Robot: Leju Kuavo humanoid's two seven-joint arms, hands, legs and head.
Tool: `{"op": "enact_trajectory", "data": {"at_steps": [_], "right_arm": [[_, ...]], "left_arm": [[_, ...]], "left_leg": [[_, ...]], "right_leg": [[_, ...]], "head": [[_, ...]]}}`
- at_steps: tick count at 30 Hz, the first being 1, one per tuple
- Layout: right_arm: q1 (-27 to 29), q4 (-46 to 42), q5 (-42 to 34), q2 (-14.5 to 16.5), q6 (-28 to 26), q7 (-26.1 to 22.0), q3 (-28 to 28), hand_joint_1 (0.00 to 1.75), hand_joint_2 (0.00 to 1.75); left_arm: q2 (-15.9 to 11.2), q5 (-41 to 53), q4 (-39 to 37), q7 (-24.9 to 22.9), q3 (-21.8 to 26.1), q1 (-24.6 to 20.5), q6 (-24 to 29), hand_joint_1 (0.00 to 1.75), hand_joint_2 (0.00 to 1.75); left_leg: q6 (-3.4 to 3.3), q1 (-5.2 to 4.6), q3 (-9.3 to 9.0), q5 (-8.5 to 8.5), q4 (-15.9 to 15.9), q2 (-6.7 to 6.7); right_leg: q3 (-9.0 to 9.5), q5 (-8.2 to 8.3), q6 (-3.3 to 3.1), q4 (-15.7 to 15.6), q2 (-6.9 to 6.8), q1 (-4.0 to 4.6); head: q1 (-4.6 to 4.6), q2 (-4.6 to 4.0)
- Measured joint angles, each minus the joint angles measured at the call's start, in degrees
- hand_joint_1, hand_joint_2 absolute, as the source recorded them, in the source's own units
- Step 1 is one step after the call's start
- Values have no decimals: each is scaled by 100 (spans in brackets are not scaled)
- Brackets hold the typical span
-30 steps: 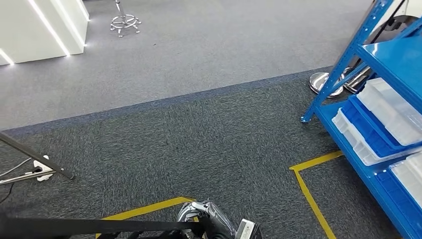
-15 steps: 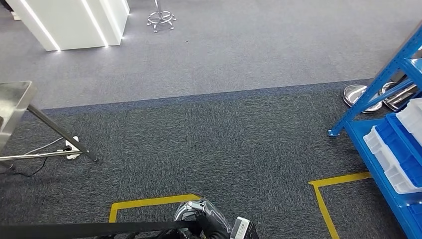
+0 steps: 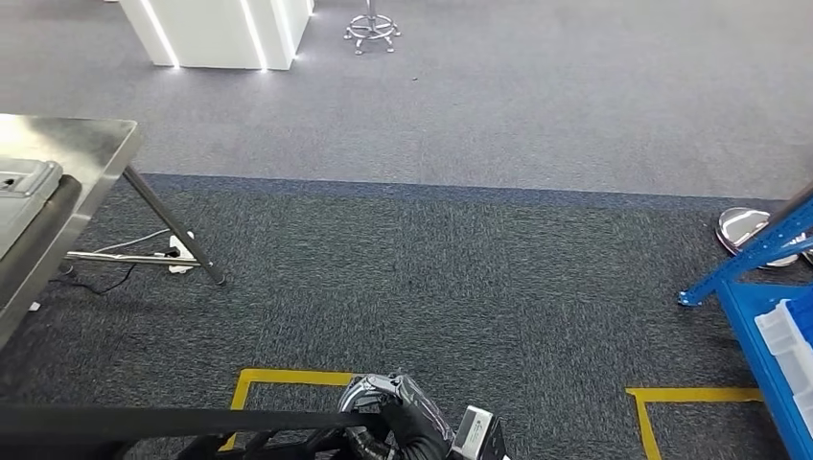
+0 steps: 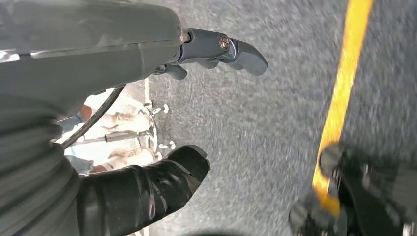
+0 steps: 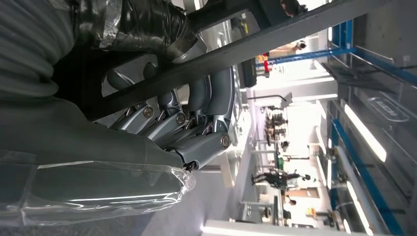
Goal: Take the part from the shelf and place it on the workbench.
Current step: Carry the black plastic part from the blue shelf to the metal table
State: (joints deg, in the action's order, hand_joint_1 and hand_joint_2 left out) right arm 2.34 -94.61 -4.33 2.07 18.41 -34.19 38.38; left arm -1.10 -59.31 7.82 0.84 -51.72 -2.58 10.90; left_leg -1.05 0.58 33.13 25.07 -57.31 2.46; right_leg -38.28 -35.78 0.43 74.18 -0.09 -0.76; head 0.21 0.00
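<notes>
A long black part is gripped by the right hand, fingers curled around it; from the head view it is seen low, above the carpet. The left hand is held spread, empty. Farther off, the steel tabletop and blue shelf holding a white bin are seen.

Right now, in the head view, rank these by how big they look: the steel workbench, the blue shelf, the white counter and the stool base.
1. workbench, cut off by the frame
2. white counter and blue shelf: look alike, both cropped, so unranked
3. stool base, smallest, though farthest from the camera
</notes>
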Motion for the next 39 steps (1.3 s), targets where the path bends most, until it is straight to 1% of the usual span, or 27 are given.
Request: {"op": "enact_trajectory", "data": {"at_steps": [1,3,4,5,7,8,10,12,13,14,15,16,18,19,21,23,25,27,28,29,30,31,32,34,36,38,39], "right_arm": [[20,-21,7,-11,-17,-5,-6,175,175],[66,-72,14,-27,-37,-17,-17,175,175],[94,-96,15,-33,-42,-24,-23,175,175],[124,-113,15,-40,-45,-29,-28,175,175],[167,-140,15,-52,-59,-34,-34,175,175],[177,-154,15,-56,-72,-34,-36,175,175],[195,-196,15,-57,-96,-39,-40,175,175],[243,-235,14,-62,-113,-43,-53,175,175],[273,-245,13,-69,-120,-39,-63,175,175],[300,-249,10,-78,-130,-34,-74,175,175],[322,-252,3,-89,-149,-30,-83,175,175],[341,-260,-5,-100,-175,-27,-92,175,175],[369,-290,-26,-119,-234,-31,-102,175,175],[380,-308,-37,-129,-264,-35,-105,175,175],[400,-343,-61,-154,-311,-40,-111,175,175],[427,-386,-86,-187,-367,-40,-115,175,175],[462,-437,-104,-226,-418,-39,-118,175,175],[511,-468,-117,-271,-445,-38,-124,175,175],[540,-474,-122,-297,-449,-37,-127,175,175],[570,-475,-123,-323,-450,-36,-129,175,175],[594,-475,-122,-346,-450,-35,-131,175,175],[610,-476,-122,-364,-450,-34,-131,175,175],[620,-479,-122,-375,-451,-34,-131,175,175],[632,-490,-127,-388,-462,-34,-131,175,175],[650,-511,-147,-403,-499,-33,-131,175,175],[666,-547,-183,-420,-536,-32,-131,175,175],[672,-568,-197,-425,-548,-33,-131,175,175]], "left_arm": [[-4,4,0,-22,-11,1,3,0,175],[-7,34,0,-85,-53,0,6,0,175],[-8,54,0,-116,-84,-2,7,0,175],[-9,69,0,-139,-113,0,8,0,175],[-16,83,-1,-169,-157,12,9,0,175],[-16,86,-2,-176,-171,19,8,0,175],[-15,92,-4,-174,-203,8,5,0,175],[-11,107,-4,-166,-242,-23,2,0,175],[-13,115,-4,-163,-259,-34,-2,0,175],[-14,124,-4,-161,-271,-38,-7,0,175],[-15,128,-4,-163,-279,-34,-13,0,175],[-15,129,-4,-170,-286,-29,-17,0,175],[-20,126,-4,-190,-303,-24,-21,0,175],[-24,122,-4,-198,-312,-31,-21,0,175],[-35,117,-4,-210,-328,-48,-21,0,175],[-51,115,-4,-230,-357,-47,-20,0,175],[-61,116,-4,-249,-397,-51,-16,0,175],[-61,119,-4,-261,-417,-66,-14,0,175],[-62,119,-4,-264,-419,-70,-14,0,175],[-63,120,-4,-267,-420,-71,-14,0,175],[-65,120,-4,-269,-421,-71,-14,0,175],[-67,121,-4,-271,-421,-70,-13,0,175],[-67,121,-4,-273,-422,-71,-13,0,175],[-67,122,-4,-277,-425,-74,-12,0,175],[-67,124,-4,-292,-432,-76,-2,0,175],[-69,127,-4,-322,-448,-63,11,0,175],[-69,128,-4,-338,-457,-57,15,0,175]], "left_leg": [[8,-1,-2,10,-21,80],[44,-5,13,47,-88,222],[69,-10,30,65,-121,283],[98,-8,49,78,-141,330],[166,8,78,81,-140,415],[196,17,85,94,-158,396],[250,11,205,263,-427,179],[294,13,526,611,-1084,-98],[312,18,701,753,-1433,-157],[321,21,810,805,-1650,-187],[320,21,815,749,-1664,-204],[306,18,699,595,-1450,-233],[236,-11,278,244,-667,-408],[190,-38,121,141,-352,-498],[110,-86,34,119,-126,-560],[44,-73,12,90,-63,-440],[-16,-34,-64,34,41,-329],[-51,-21,-97,3,79,-226],[-60,-23,-94,0,73,-165],[-61,-25,-92,4,67,-90],[-58,-25,-95,12,58,-12],[-49,-23,-100,23,42,68],[-33,-18,-105,40,16,147],[16,-14,-82,91,-70,286],[82,-10,-31,126,-124,391],[150,7,-2,134,-128,455],[177,10,17,162,-167,389]], "right_leg": [[79,216,-13,-252,26,-1],[359,609,-35,-985,199,-6],[457,704,-43,-1233,274,-12],[501,722,-53,-1349,322,-6],[519,718,-99,-1370,254,4],[537,726,-134,-1387,203,4],[572,738,-206,-1425,78,-15],[581,727,-247,-1432,-63,-1],[581,718,-254,-1431,-139,8],[584,708,-258,-1430,-211,13],[590,698,-257,-1429,-278,17],[603,687,-252,-1429,-340,21],[641,661,-230,-1432,-450,35],[658,648,-209,-1433,-501,44],[686,628,-151,-1449,-593,50],[729,609,-80,-1473,-647,45],[694,472,-25,-1307,-441,37],[412,138,-1,-694,-128,21],[215,-17,5,-318,-52,14],[55,-85,12,-37,-17,11],[-21,-30,18,48,-4,5],[8,135,23,-88,7,-4],[131,375,27,-418,52,-19],[406,699,18,-1100,257,-49],[500,743,-25,-1354,356,-36],[512,750,-99,-1375,247,-14],[531,756,-137,-1395,192,-17]], "head": [[1,0],[1,0],[1,0],[1,0],[1,0],[1,0],[-6,0],[-11,0],[-11,0],[-11,0],[-11,0],[-11,0],[-11,0],[-10,0],[-11,0],[-11,0],[-8,0],[-7,0],[-8,0],[-8,0],[-8,0],[-8,0],[-8,0],[-9,0],[-9,0],[-9,0],[-9,0]]}}
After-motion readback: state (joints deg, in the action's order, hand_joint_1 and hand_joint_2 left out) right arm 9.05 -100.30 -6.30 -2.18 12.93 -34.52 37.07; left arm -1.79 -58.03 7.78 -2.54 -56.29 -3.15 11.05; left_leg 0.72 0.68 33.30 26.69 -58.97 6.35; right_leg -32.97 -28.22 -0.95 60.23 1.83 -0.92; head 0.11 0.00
